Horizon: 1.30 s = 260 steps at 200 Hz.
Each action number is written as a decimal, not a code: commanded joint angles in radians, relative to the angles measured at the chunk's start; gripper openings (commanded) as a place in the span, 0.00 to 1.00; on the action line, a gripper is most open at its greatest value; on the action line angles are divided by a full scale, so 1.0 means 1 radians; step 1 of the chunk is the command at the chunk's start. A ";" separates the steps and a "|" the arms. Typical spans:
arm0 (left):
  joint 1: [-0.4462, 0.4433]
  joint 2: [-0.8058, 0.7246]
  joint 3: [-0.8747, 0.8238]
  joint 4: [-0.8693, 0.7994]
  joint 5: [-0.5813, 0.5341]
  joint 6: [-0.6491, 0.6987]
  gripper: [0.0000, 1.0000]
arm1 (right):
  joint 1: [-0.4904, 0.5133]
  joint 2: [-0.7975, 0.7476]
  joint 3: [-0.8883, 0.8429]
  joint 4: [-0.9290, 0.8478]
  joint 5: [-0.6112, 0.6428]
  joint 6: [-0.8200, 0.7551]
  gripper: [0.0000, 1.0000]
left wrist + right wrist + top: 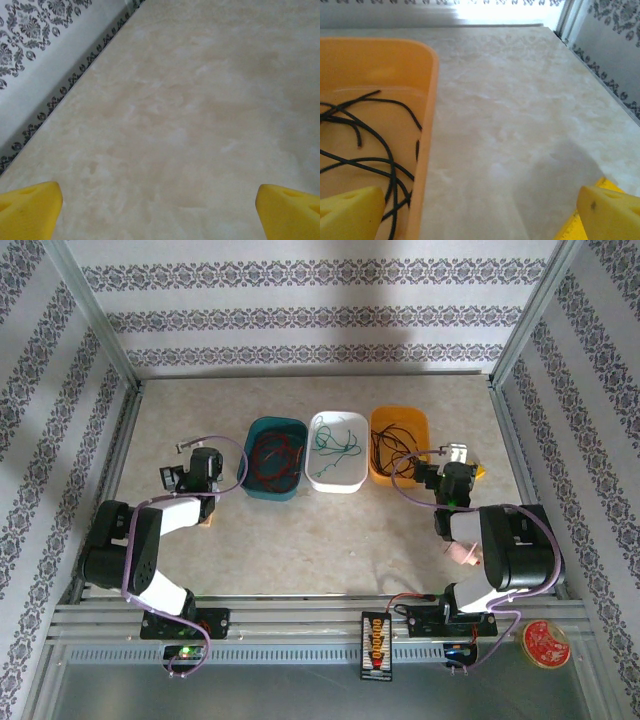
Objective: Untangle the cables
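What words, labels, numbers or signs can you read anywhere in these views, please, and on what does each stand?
No text is legible.
Black strip on the front rail: orange and yellow marks, too small to read.
Red disc at the near right corner: pale marks, too blurred to read.
Teal bin, white bin and orange bin: no label visible on them.
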 commanded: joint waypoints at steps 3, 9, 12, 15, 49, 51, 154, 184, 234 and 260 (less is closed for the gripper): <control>0.021 -0.020 -0.016 0.087 0.011 0.023 0.99 | 0.004 0.007 -0.006 0.098 -0.077 0.027 0.98; 0.022 -0.020 -0.027 0.118 0.010 0.034 0.99 | 0.005 0.004 -0.004 0.090 -0.077 0.027 0.98; 0.022 -0.020 -0.034 0.142 0.008 0.044 0.99 | 0.006 0.003 -0.004 0.087 -0.077 0.026 0.98; 0.022 -0.019 -0.042 0.166 0.003 0.051 0.99 | 0.006 0.003 -0.004 0.085 -0.077 0.025 0.98; 0.048 -0.006 -0.127 0.360 0.087 0.075 0.99 | 0.014 0.004 -0.004 0.087 -0.063 0.020 0.98; 0.048 -0.016 -0.127 0.336 0.098 0.064 0.99 | 0.015 0.004 -0.002 0.087 -0.061 0.019 0.98; 0.079 0.040 -0.217 0.537 0.411 0.136 0.99 | 0.022 0.005 -0.002 0.088 -0.051 0.016 0.98; 0.079 0.056 -0.224 0.578 0.411 0.143 0.99 | 0.033 0.004 -0.006 0.094 -0.035 0.006 0.98; 0.080 0.058 -0.227 0.593 0.410 0.146 0.99 | 0.031 0.006 -0.005 0.094 -0.041 0.007 0.98; 0.080 0.057 -0.225 0.589 0.411 0.145 0.99 | 0.028 0.006 -0.004 0.090 -0.048 0.009 0.98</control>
